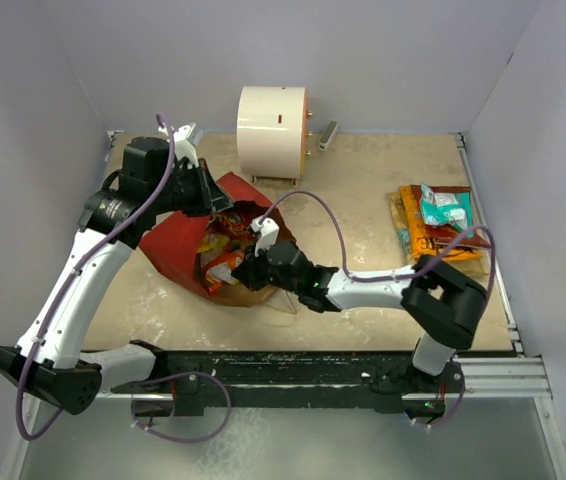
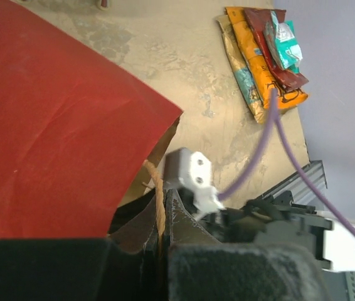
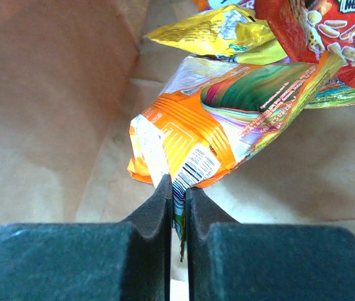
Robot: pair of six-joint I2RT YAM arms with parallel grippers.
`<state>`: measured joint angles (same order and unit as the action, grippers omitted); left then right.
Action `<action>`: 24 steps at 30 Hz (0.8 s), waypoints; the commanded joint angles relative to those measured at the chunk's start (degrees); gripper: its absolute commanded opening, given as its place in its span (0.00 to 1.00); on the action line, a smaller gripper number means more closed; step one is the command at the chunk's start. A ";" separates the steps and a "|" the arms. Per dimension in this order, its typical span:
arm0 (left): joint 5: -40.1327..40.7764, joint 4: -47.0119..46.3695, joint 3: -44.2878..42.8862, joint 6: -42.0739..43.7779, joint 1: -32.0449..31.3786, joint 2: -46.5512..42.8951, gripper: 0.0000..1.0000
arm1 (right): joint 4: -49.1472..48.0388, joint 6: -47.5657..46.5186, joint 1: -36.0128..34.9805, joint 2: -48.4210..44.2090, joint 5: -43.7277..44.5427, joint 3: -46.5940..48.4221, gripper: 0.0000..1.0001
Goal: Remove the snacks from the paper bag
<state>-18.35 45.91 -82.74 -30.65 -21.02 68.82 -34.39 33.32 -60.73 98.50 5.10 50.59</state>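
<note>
Extraction step: right hand [image 3: 177,191] inside the red paper carrier bag [image 1: 168,250], left-centre of the beige counter [image 1: 353,200], clamped on the corner of an orange crinkly foil packet [image 3: 184,141]; left hand [image 2: 163,235] pinches the bag's cord handle; next, withdraw rightward toward the stacked packets [image 1: 441,222].

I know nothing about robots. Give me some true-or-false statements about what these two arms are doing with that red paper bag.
1. The right gripper pinches an orange foil packet inside the red paper carrier bag. True.
2. The left gripper hangs open, clear of the bag. False: it is shut on the bag's cord handle.
3. A pile of snack packets lies on the table outside the bag. True.
4. The white cylinder sits inside the bag. False: it stands on the table behind the bag.
</note>
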 commanded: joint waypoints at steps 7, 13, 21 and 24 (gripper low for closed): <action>4.30 -3.40 1.70 -2.92 0.05 -1.96 0.00 | 19.64 -13.98 0.13 -22.63 -1.10 -1.44 0.00; 4.99 -2.73 1.52 -2.74 0.05 -2.00 0.00 | 35.48 -17.05 0.22 -32.85 12.41 1.73 0.00; 5.76 -1.95 1.89 -2.32 0.03 -2.97 0.00 | 38.80 -23.55 3.78 -43.88 23.41 0.83 0.00; 5.66 -2.12 1.92 -2.10 0.00 -2.95 0.00 | 39.51 -19.89 10.99 -45.96 21.11 0.47 0.00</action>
<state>-13.43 45.47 -80.84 -32.42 -21.02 67.22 6.59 12.80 -56.82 56.23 22.96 49.82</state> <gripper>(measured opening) 0.003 0.081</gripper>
